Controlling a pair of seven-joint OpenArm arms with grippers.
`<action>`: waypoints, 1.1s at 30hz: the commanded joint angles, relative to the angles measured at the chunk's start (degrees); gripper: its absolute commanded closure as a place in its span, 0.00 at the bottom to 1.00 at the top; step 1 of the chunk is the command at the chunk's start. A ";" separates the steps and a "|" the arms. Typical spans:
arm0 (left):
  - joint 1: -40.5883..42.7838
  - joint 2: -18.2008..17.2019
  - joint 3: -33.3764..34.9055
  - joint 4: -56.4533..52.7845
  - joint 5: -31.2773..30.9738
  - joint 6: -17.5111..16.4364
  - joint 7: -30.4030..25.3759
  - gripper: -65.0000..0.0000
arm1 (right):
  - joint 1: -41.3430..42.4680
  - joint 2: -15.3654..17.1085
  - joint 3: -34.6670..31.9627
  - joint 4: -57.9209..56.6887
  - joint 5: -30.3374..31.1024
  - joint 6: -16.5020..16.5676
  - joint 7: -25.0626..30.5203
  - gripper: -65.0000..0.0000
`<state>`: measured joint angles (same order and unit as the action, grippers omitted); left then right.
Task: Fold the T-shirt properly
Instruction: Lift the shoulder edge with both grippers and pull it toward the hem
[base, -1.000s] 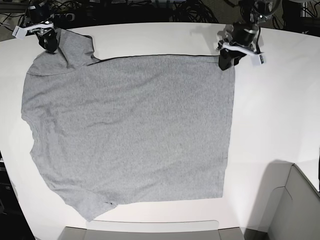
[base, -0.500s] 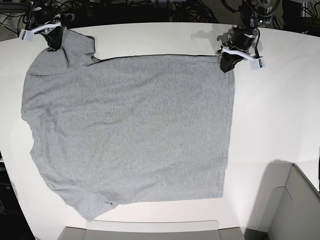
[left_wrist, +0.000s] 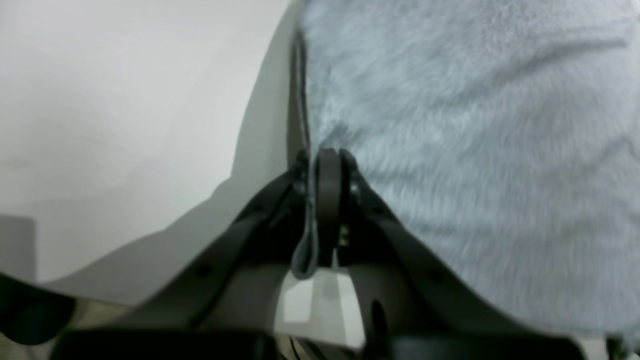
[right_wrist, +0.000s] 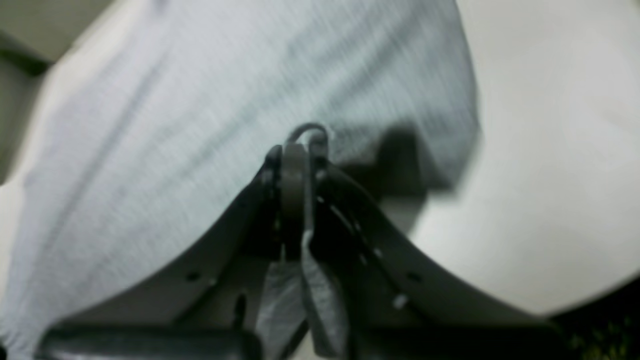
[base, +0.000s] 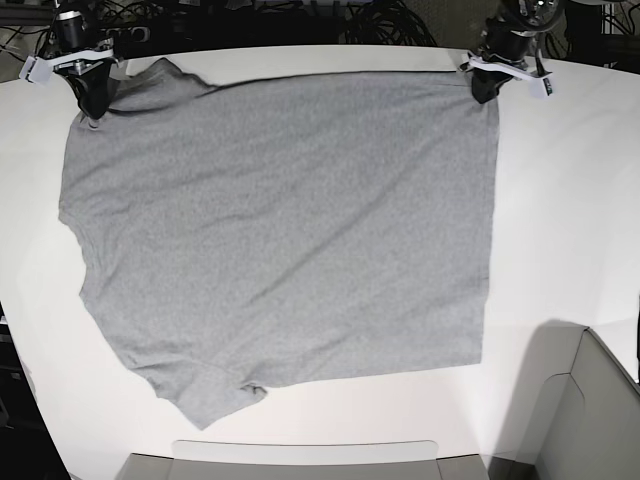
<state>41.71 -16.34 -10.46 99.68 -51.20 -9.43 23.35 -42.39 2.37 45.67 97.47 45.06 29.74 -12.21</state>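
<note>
White table (base: 560, 220): biggest thing in base view, rounded far edge; everything else placed rel. to it.
Grey T-shirt (base: 280, 230): heather-grey, plain side up, spread flat over the table's middle and its left part in base view. Hem edge runs down the side toward the table's right. One sleeve at the table's near-left, tip curled under w/ a small fold. No lettering seen.
Shirt far edge: stretched fairly straight along the table's far rim, between my two grippers.
Box (base: 590, 410): pale, open-topped, at the table's near-right corner, apart from the shirt.
Tray edge (base: 300, 460): pale rim at the table's near side, just below the sleeve, not touching it as far as I can tell.
Cables: dark tangle beyond the table's far rim.
Left gripper (base: 487, 88): at the table's far-right in base view, on the shirt's hem corner. Jaws pressed together, pinching cloth; in wrist view (left_wrist: 325, 170) a thin loop of fabric edge hangs down between them.
Right gripper (base: 92, 95): at the table's far-left, on the shirt's shoulder/sleeve corner. Jaws pressed together, pinching cloth; in wrist view (right_wrist: 299, 150) a small fold pokes above the tips and two flaps hang below. Wrist views blurred.
</note>
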 joint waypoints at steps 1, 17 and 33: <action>0.00 -0.50 -0.93 1.29 -0.54 -0.72 -1.07 1.00 | -0.64 -0.39 1.58 2.27 0.88 2.13 1.70 1.00; 2.99 -0.41 -7.34 7.62 -2.47 -5.91 0.07 1.00 | 1.56 -0.92 6.33 5.87 0.79 5.47 1.61 1.00; -16.79 1.96 -16.57 7.97 -5.90 1.04 25.39 1.00 | 22.57 2.33 9.85 8.77 -18.90 5.65 -22.56 1.00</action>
<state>25.36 -13.63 -26.63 106.63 -56.53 -7.94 50.24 -20.03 3.92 55.13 104.95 25.34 34.98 -36.18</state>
